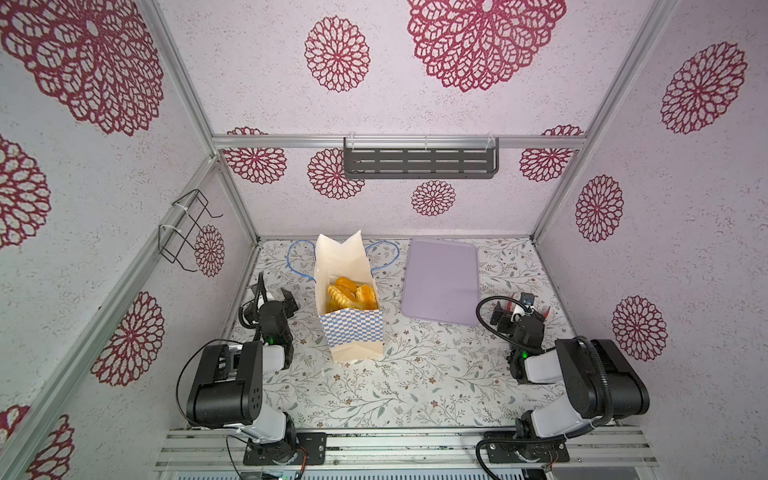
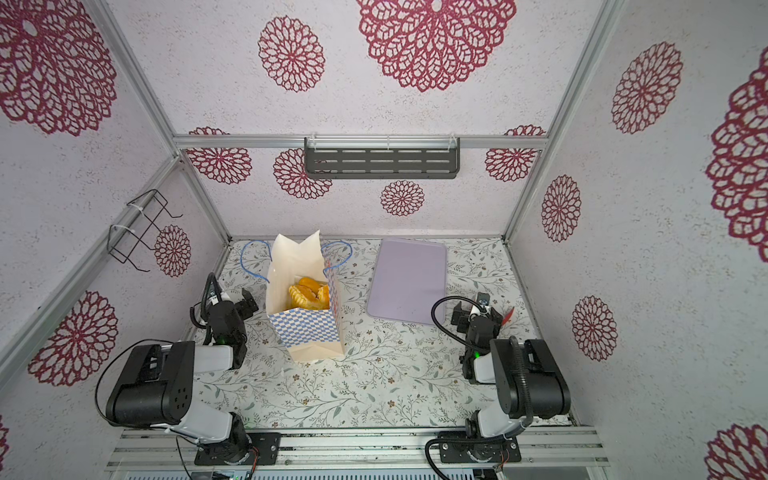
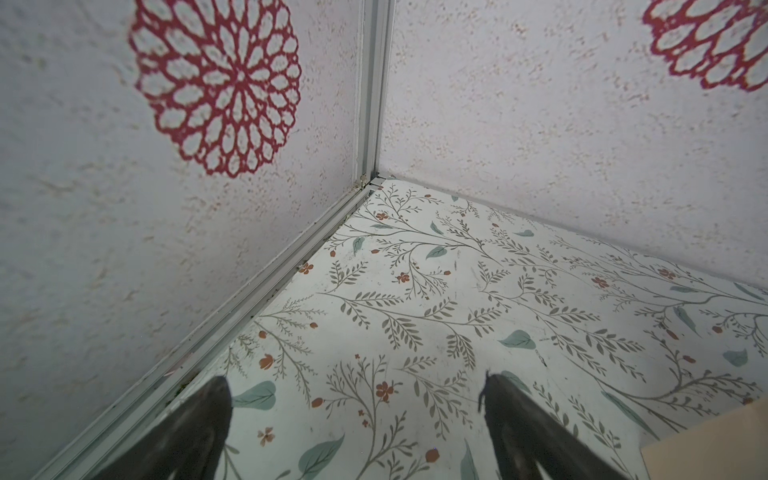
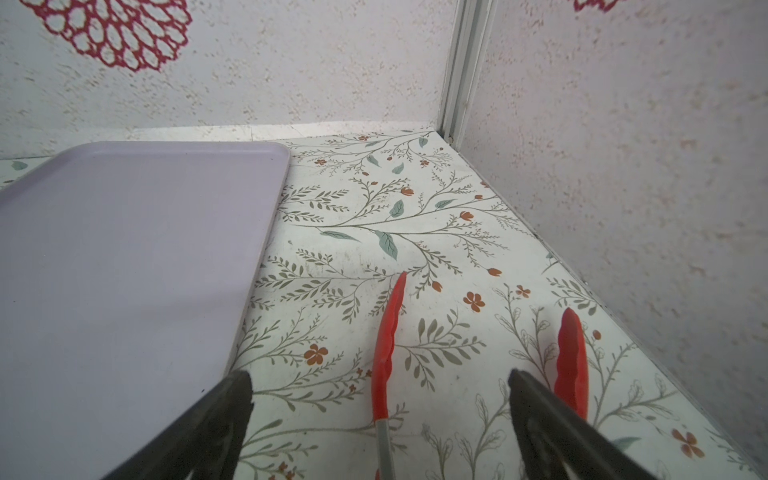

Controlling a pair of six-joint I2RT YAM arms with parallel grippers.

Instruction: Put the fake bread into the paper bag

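Left end effector (image 3: 355, 380) released | right end effector (image 4: 378, 374) released — near red tongs (image 4: 388, 328) | fake bread (image 1: 351, 295) inside paper bag (image 1: 353, 332)

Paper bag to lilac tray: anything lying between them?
Only bare tabletop between paper bag and lilac tray, plus the bag's own blue cord handle at the far end. Both top views show it.
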